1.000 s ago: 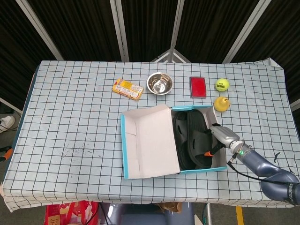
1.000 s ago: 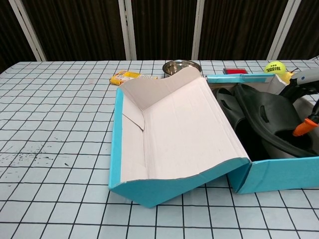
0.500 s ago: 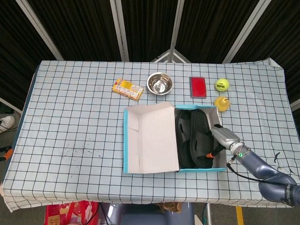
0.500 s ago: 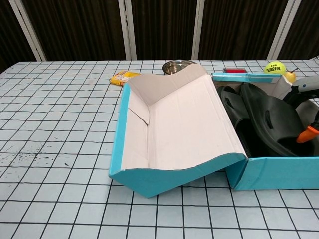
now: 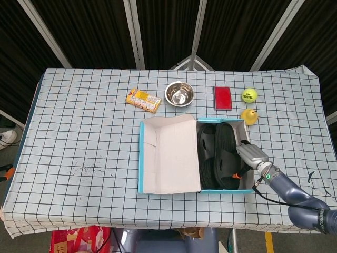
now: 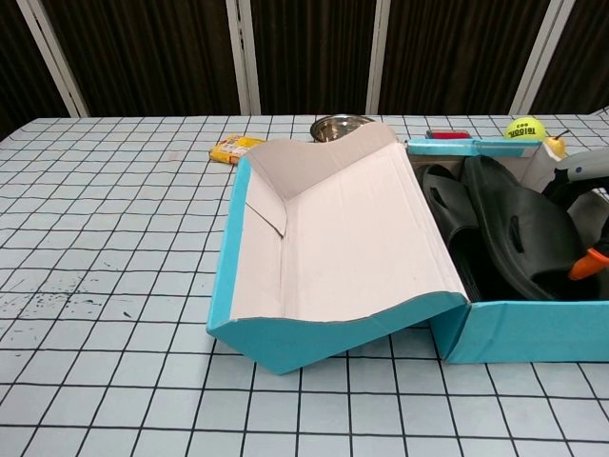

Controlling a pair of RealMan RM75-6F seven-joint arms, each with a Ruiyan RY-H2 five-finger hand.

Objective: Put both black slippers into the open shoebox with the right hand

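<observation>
The open blue shoebox [image 5: 226, 191] [image 6: 533, 328] lies right of centre, its lid [image 5: 168, 155] [image 6: 343, 238] folded out to the left. Both black slippers are inside it. The left slipper [image 5: 207, 158] [image 6: 445, 202] lies against the lid side. The right slipper [image 5: 226, 153] [image 6: 519, 228] leans tilted along the box's right wall. My right hand [image 5: 247, 158] [image 6: 580, 186] reaches over that wall and grips the right slipper's outer edge, with an orange fingertip [image 6: 590, 264] at its rim. The head view shows only the fingertips of my left hand, at its left edge.
Along the far side are a yellow snack packet [image 5: 144, 99], a steel bowl [image 5: 179, 94], a red flat case [image 5: 222, 97], a tennis ball [image 5: 249, 95] and a yellow fruit [image 5: 248, 116] just behind the box's far right corner.
The box has slid slightly right and squared up with the table. The right slipper has dropped lower into the box, and my right hand has followed it down.
</observation>
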